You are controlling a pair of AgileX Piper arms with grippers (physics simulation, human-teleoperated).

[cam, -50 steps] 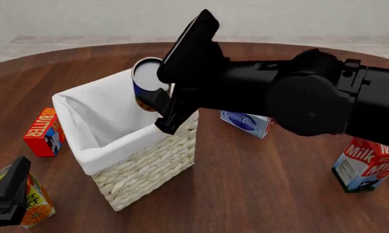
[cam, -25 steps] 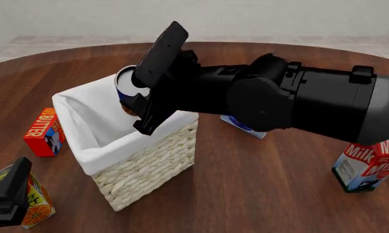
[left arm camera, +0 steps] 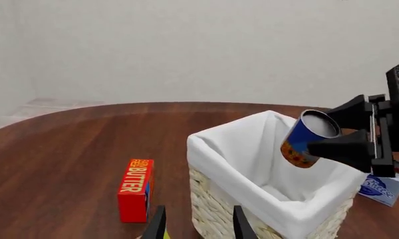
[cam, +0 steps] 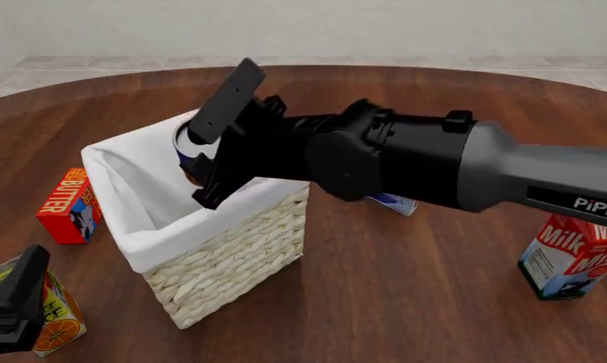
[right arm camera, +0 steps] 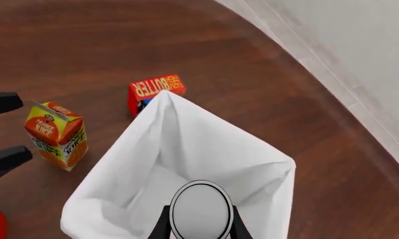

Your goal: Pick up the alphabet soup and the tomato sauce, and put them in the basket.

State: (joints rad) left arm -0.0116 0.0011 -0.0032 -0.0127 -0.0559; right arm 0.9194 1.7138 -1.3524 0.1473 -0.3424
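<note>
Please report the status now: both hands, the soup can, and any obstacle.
Right hand shut on soup can, holding it tilted over the basket. Left hand open, low beside the juice carton. Tomato sauce not seen. No obstacle over the basket.

We see the alphabet soup, a can with a blue, orange and yellow label and a pale silvery-white lid (left arm camera: 308, 138), tilted in the air above the open top of the basket. The right gripper (left arm camera: 349, 134) has its two black fingers pressed against the can's sides. From the right wrist camera we look straight onto its round pale lid (right arm camera: 201, 209), with the white liner spread below it. The basket, a tall square cream woven wicker basket with a white cloth liner folded over its rim (cam: 238, 253), stands upright on the brown wooden tabletop (cam: 405, 295). We cannot find the tomato sauce in any view.
</note>
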